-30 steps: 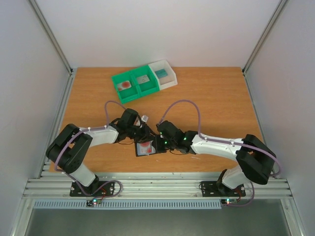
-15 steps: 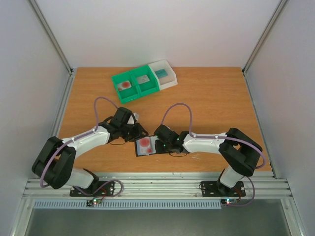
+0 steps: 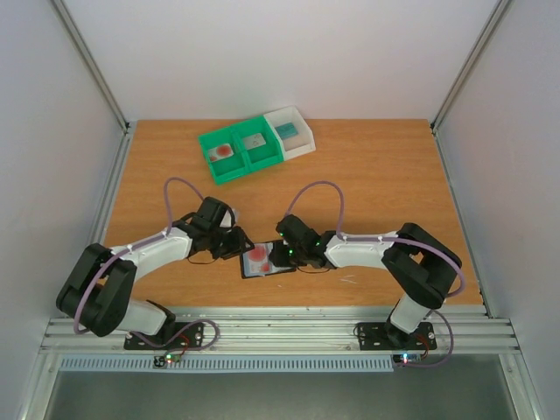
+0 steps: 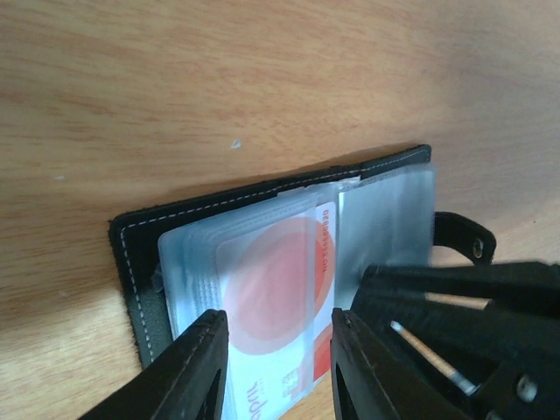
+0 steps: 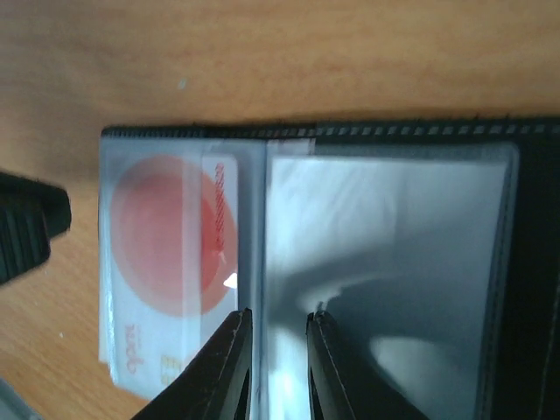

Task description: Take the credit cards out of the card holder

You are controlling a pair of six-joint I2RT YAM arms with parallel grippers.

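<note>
The card holder (image 3: 273, 269) lies spread open on the table near the front, black-edged (image 4: 140, 241) with clear pockets and a clasp tab (image 4: 464, 238). A whitish credit card (image 3: 258, 256) with a red blotch (image 4: 280, 284) sits in its left pocket (image 5: 166, 236). My left gripper (image 3: 238, 246) is low at the holder's left side. It is open (image 4: 280, 372), with its fingers straddling the card's near end. My right gripper (image 3: 283, 255) is over the holder's middle fold (image 5: 278, 354), its jaws a narrow gap apart with the tips on the empty right pocket (image 5: 394, 245).
At the back of the table stand a green two-compartment bin (image 3: 238, 162) and a white bin (image 3: 302, 140). The green bin holds a red-blotched card (image 3: 224, 150) and a pale one (image 3: 255, 141). Wood table surface (image 3: 394, 175) lies around the holder.
My left arm has drawn back to the holder's left edge, and its jaws have widened. My right gripper stays on the holder, and the red-blotched card now shows more fully.
</note>
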